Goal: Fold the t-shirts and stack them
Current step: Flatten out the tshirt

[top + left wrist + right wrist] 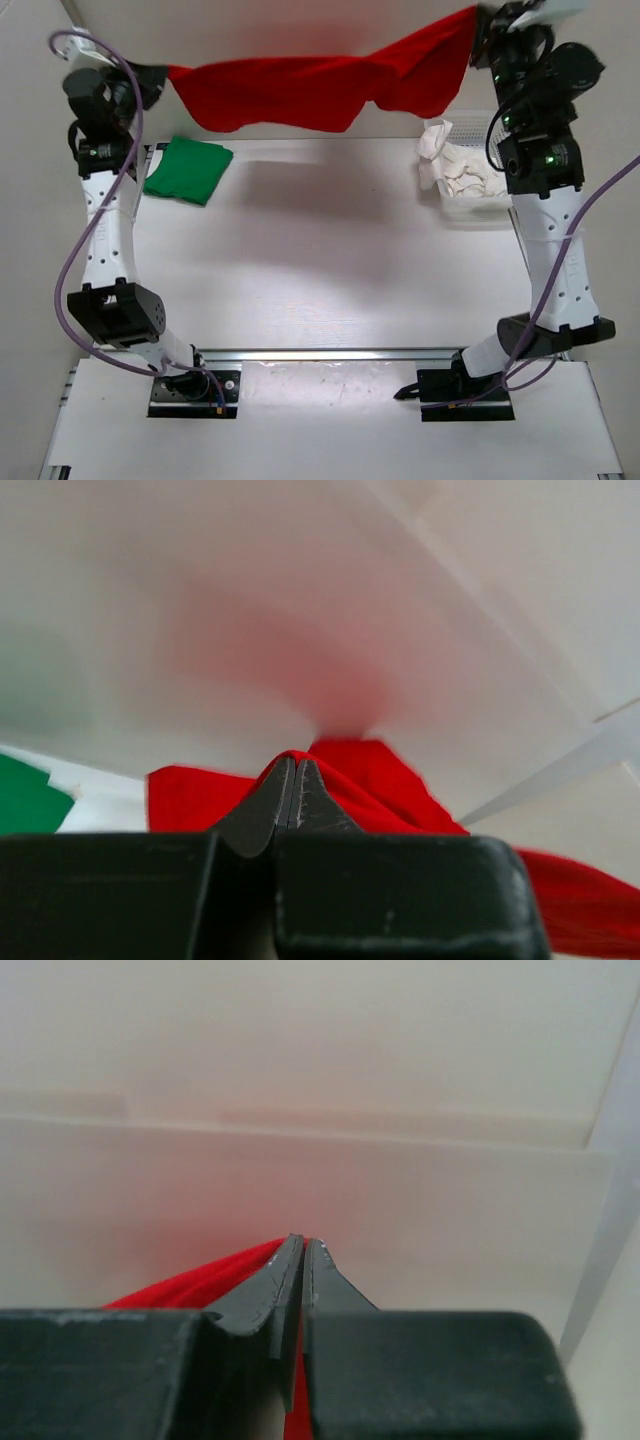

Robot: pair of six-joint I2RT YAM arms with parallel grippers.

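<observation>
Red shirt [320,90], soft plain cloth, hung in the air as a wide sagging band across the far side of the table [320,270], clear of the surface. Rumpled lower edge, deep folds, a rounded droop near the middle and a fuller lobe toward the right end.

Left claw [296,764] clenched on the shirt's left end: dark wedge-shaped tips pressed flat together, red cloth bunched just behind them. Right claw [304,1242] likewise pinched tight on the right end, higher than the left, with red folds running out from under its tips.

Green shirt [188,170] folded into a neat flat rectangle on the table's far left, just beside the left arm and below the red shirt's left end. White shirt [465,165] crumpled in a lumpy heap inside a pale plastic basket [470,215] at the far right, one corner poking up over the left rim.

Smooth matte white tabletop, with a soft shadow under the hanging cloth.
</observation>
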